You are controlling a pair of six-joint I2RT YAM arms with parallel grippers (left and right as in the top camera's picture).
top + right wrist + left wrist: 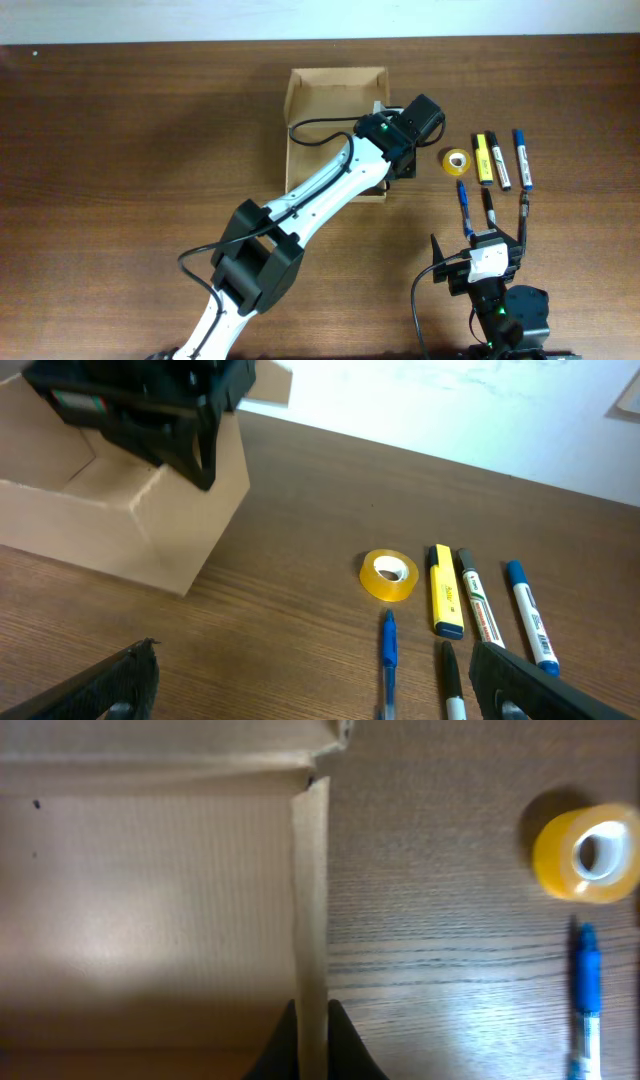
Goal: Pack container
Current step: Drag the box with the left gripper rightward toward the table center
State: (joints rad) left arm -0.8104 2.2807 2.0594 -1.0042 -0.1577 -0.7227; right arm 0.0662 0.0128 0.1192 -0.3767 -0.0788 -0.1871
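Nearest, the right gripper (320, 685) hovers low, fingers spread wide and holding nothing. Just beyond lie a slim blue pen (388, 650) and a black pen (452, 685). Farther are a yellow tape roll (389, 576), a yellow highlighter (446, 592), a black-capped white marker (480, 605) and a blue-capped white marker (528, 612).

These 6 lie on the brown wooden table (120, 150), unpacked. Far left, the tan cardboard box (330, 105) looks empty where visible, so packing seems unstarted. The left gripper (311, 1035) reaches over it, fingers narrowed onto its right wall.

A robotics lab bench: a white-and-black jointed robot arm (320, 190) over a dark wood-grain tabletop (100, 150) bearing coloured marker pens (523, 160).
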